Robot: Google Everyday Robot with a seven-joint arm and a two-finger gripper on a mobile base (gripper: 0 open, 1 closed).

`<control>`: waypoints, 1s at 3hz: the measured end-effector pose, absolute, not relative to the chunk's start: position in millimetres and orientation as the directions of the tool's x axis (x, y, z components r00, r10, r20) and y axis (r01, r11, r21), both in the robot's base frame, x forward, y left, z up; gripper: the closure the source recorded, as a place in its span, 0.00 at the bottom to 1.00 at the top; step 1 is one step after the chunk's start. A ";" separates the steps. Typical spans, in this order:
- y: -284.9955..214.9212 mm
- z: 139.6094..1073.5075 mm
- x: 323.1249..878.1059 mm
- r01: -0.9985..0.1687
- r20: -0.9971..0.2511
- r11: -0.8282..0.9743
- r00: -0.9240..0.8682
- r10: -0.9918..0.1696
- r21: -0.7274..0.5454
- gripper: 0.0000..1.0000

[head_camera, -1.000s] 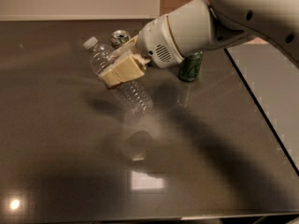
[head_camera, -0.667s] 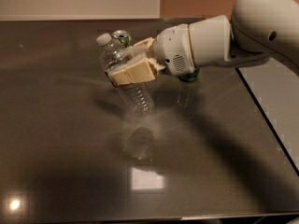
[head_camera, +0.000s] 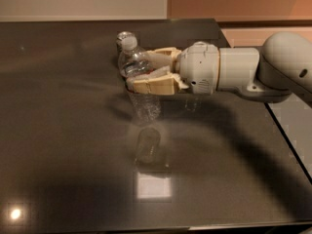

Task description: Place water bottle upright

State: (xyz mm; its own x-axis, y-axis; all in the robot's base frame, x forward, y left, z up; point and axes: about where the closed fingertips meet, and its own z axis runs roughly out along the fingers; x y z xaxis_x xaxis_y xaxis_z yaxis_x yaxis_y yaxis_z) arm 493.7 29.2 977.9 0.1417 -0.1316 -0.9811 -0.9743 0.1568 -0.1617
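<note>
The water bottle is a clear ribbed plastic bottle with a white cap. It stands almost upright, cap at the top, its base just above the dark table. My gripper comes in from the right, level with the table. Its tan fingers are shut on the bottle's middle, over the label. The bottle's reflection shows on the table below it.
A white soda can stands just behind the bottle, mostly hidden by it. The green can is hidden behind my arm. The table's right edge runs down at the right, with a lighter floor beyond. A bright light glare lies on the table near the front.
The bottle has swung from tilted to almost upright in my gripper. My arm has turned to lie level and now covers the green can.
</note>
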 end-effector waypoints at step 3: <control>14.4 963.0 495.4 -0.974 -0.990 0.178 0.140 -0.023 -0.141 1.00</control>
